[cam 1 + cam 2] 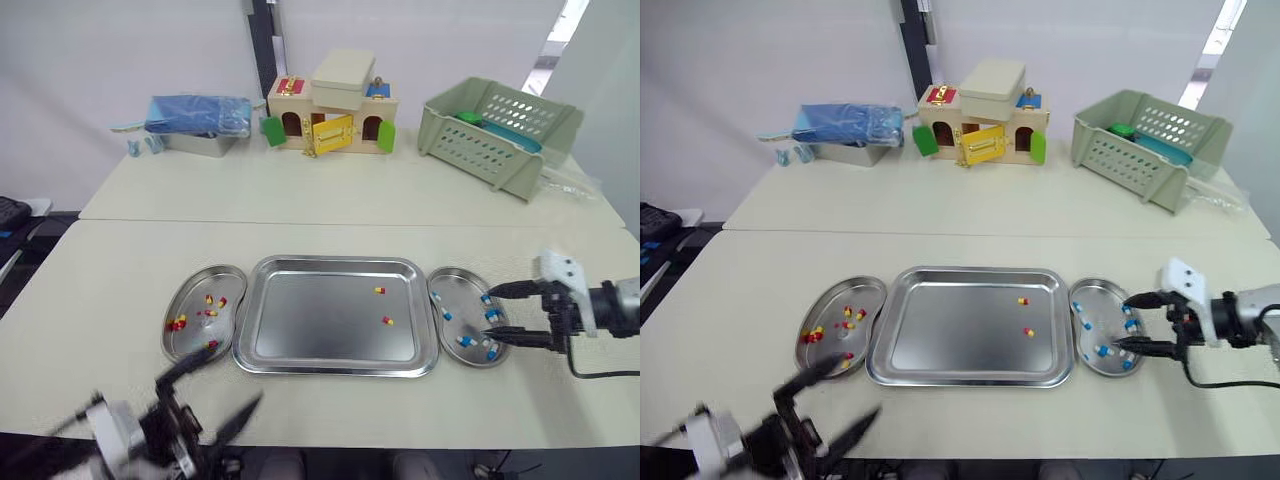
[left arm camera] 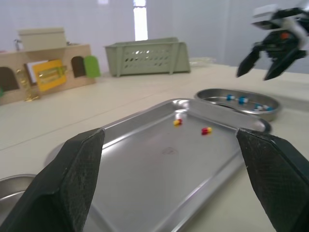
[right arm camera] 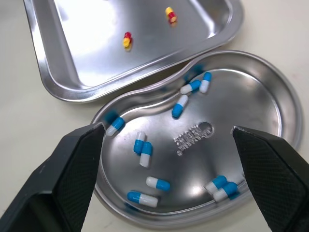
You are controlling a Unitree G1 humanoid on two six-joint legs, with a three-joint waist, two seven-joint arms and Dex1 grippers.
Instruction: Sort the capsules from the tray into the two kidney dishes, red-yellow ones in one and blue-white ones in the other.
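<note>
A steel tray [image 1: 320,335] lies mid-table with two red-yellow capsules, one [image 1: 380,290] near its far right corner, the other [image 1: 387,321] closer to me. The left kidney dish [image 1: 200,270] holds several red-yellow capsules [image 1: 177,323]. The right kidney dish [image 1: 462,298] holds several blue-white capsules [image 3: 145,147]. My right gripper [image 1: 505,313] hangs open over the right dish's outer rim, nothing between its fingers. My left gripper [image 1: 215,392] is open and empty, low by the table's front edge, in front of the left dish. Its fingers [image 2: 72,179] frame the tray in the left wrist view.
On the far table stand a wooden toy house [image 1: 330,112], a green plastic basket [image 1: 498,132] to the right and a blue bag on a metal box [image 1: 198,122] to the left. A dark object [image 1: 10,212] sits off the left edge.
</note>
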